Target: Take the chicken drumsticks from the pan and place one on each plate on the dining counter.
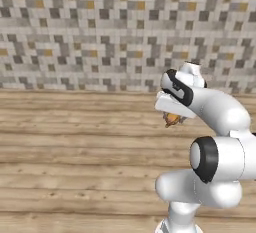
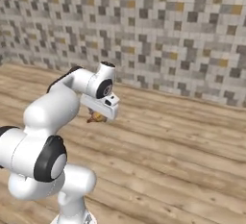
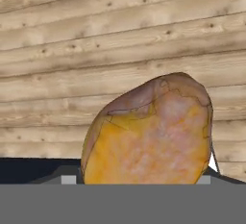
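Domestic kitchen interior, rendered: beyond the gripper [image 1: 172, 118] stands a wall [image 1: 100, 27] of small grey, beige and ochre mosaic tiles; beneath the gripper runs a wood-plank floor [image 1: 75, 152], typical of home kitchens

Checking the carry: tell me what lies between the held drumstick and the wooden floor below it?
Nothing: in the hand view the drumstick, clamped in the pincer, hangs over bare wooden floor.

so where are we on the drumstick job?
Done: one chicken drumstick is out of the pan, clamped in the gripper and held above the wood floor. In hand: carrying it. Left: setting it on a plate; the other drumstick's status can't be told.
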Available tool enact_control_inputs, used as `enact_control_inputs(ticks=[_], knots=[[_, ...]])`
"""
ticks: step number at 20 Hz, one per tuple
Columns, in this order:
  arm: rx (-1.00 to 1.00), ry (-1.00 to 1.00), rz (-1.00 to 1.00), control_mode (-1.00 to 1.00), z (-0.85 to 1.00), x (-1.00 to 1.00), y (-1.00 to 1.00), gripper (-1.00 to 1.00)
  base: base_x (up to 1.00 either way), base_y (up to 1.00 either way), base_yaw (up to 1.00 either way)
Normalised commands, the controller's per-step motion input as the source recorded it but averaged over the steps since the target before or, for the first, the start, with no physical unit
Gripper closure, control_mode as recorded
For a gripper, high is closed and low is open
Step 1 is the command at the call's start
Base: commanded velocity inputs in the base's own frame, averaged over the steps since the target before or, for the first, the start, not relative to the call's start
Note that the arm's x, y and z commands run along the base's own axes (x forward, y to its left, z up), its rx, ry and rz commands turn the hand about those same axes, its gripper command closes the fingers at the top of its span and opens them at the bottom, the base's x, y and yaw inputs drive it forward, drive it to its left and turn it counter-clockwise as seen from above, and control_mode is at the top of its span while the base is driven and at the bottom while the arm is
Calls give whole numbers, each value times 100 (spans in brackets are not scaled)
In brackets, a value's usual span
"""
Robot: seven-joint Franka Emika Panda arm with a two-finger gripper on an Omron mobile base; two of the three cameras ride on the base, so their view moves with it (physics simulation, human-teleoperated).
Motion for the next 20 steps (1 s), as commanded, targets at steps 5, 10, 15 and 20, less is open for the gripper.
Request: enact_control_inputs(ticks=[5,10,15,20], knots=[[0,0,0,100,0,0,0,100,94,0,52],[0,0,0,100,0,0,0,100,78,0,72],[0,0,0,100,0,0,0,100,65,0,81],[0,0,0,100,0,0,0,100,74,0,77]])
